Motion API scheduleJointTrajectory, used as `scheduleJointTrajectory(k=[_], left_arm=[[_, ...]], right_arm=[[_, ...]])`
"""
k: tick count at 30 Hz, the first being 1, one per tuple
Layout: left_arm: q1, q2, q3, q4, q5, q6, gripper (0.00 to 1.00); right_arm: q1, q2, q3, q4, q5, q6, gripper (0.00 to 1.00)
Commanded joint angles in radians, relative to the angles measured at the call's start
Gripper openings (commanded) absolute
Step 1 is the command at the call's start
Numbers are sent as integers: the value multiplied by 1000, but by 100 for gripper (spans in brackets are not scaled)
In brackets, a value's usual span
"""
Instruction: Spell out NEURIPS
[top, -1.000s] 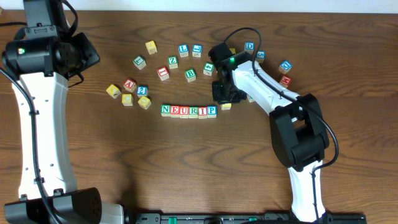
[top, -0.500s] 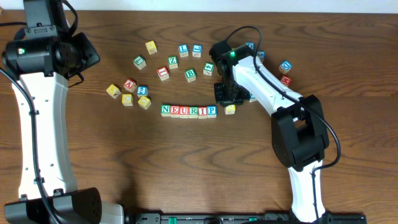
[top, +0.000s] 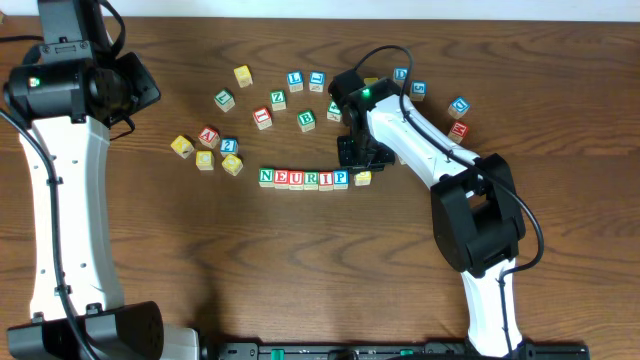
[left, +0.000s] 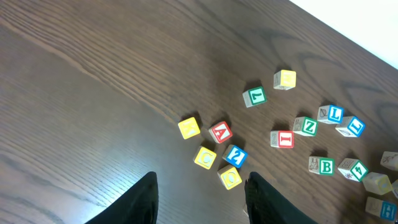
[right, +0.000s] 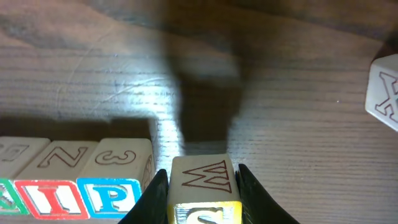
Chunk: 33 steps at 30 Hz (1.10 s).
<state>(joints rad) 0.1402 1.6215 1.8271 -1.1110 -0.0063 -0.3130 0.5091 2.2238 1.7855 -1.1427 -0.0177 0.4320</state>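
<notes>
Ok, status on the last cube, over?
Right gripper shut on yellow cube, beside P cube at row's end. Left gripper open, empty. One finger between the cubes.

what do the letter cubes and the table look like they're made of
Letter cubes: apparently pale wood with a matte finish. The yellow-bordered cube in the right claw shows a bare cream side with an outlined letter and a painted face. Table: dark brown wood or wood-look laminate, with fine straight grain and a soft sheen; which one cannot be told.
</notes>
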Motion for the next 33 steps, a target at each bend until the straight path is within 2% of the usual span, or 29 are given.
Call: scheduleJointTrajectory(k=[1, 33], left_arm=[[1, 12, -7, -2, -6, 13, 45], [1, 13, -7, -3, -6, 13, 45]], right_arm=[[5, -13, -7, 6, 19, 37, 15], [27, -13, -40, 37, 18, 69, 18]])
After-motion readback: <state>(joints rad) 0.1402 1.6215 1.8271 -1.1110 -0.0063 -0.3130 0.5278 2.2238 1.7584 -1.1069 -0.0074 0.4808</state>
